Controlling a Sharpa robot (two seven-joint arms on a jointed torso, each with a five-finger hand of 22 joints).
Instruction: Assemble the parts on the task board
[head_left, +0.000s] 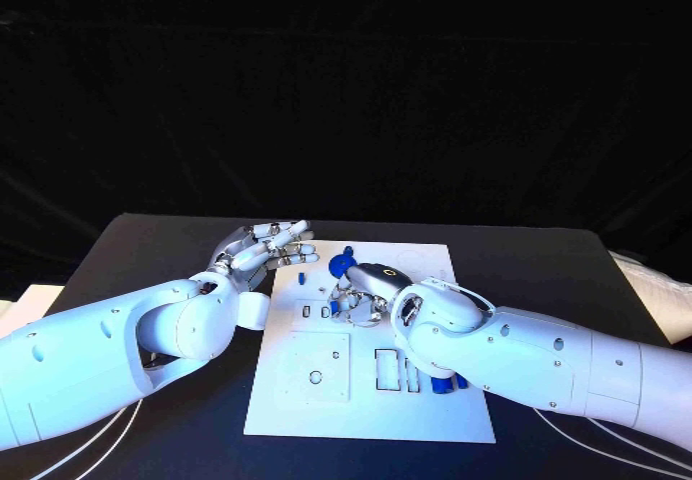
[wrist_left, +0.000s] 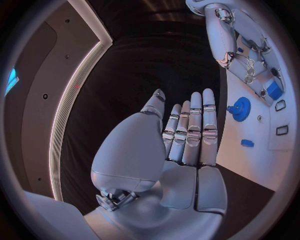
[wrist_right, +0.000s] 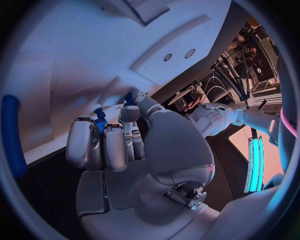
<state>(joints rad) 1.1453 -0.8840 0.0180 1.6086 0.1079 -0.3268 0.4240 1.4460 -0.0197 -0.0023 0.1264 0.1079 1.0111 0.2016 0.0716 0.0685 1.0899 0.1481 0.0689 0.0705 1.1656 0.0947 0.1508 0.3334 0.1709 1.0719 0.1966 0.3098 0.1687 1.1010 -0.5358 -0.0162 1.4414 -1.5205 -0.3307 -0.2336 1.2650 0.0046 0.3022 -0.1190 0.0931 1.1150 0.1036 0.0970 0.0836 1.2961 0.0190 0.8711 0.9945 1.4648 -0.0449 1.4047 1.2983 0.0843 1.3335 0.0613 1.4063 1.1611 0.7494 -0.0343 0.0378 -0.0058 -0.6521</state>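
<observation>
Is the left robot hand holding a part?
No. In the left wrist view the left robot hand is flat with straight fingers and nothing in it, beside the board.

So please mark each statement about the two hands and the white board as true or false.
1. The left hand holds a blue part. False: it holds nothing, fingers straight.
2. The right hand is over the task board. True.
3. A blue gear sits on the board. True.
4. The board lies on a wooden table. False: the table is black.
5. The right hand's fingers touch a blue part. True.
</observation>
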